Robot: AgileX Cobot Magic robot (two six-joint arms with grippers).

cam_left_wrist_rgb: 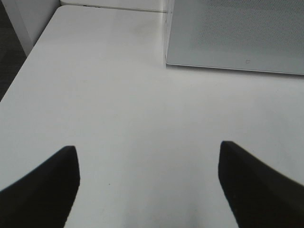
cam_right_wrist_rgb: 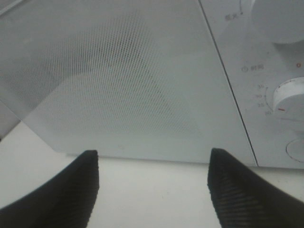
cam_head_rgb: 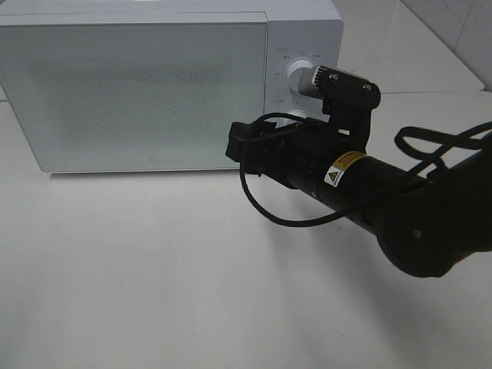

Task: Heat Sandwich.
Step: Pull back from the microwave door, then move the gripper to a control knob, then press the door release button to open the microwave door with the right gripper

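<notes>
right gripper [cam_right_wrist_rgb: 153, 161] stands spread wide and empty, facing the shut mesh-patterned glass door [cam_right_wrist_rgb: 118, 80] of the white box-shaped microwave oven [cam_head_rgb: 323, 31], near its round white dials [cam_right_wrist_rgb: 289, 97]. left gripper [cam_left_wrist_rgb: 148, 152] hangs released over the white table [cam_left_wrist_rgb: 118, 85]. the sandwich shows in no view, possibly behind that door; its look cannot be told. likely light, soft, crushable: lift gently from beneath.

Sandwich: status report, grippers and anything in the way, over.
Left gripper open, empty, over the table. Right gripper open, empty, facing the microwave door. Sandwich not in view. Door shut, blocks access.
</notes>
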